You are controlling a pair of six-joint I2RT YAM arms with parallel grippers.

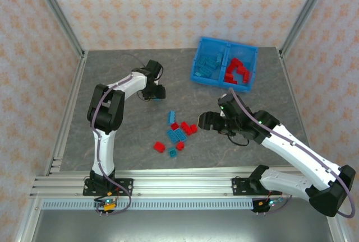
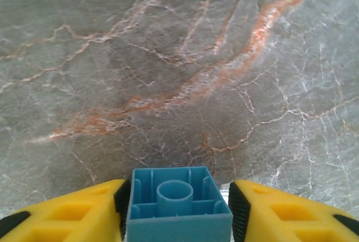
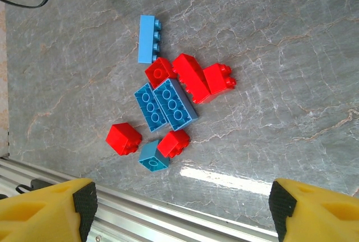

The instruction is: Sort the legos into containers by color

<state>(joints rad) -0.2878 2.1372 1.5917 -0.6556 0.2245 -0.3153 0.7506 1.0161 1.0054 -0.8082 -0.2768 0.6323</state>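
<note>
Between the yellow fingers of the left gripper [image 2: 178, 192], a light blue brick [image 2: 178, 215] is sitting pinched by two opposite walls, its hollow underside and round centre tube facing the wrist camera, with bare marbled table [image 2: 179, 57] beyond. This brick is, I judge, heading for the blue bin [image 1: 196, 77] at the far right, where the left compartment [image 1: 208, 65] is holding blue bricks and the right compartment [image 1: 238, 73] is holding red ones. Doing this well is coming down to carrying the brick level over the bin wall, stopping squarely over the left compartment clear of the divider, and opening low so that nothing is bouncing out. The right gripper [image 3: 179, 208] is hanging wide open and empty over the loose pile [image 3: 168, 105], where red and blue bricks are lying mixed and touching near the table's middle.
</note>
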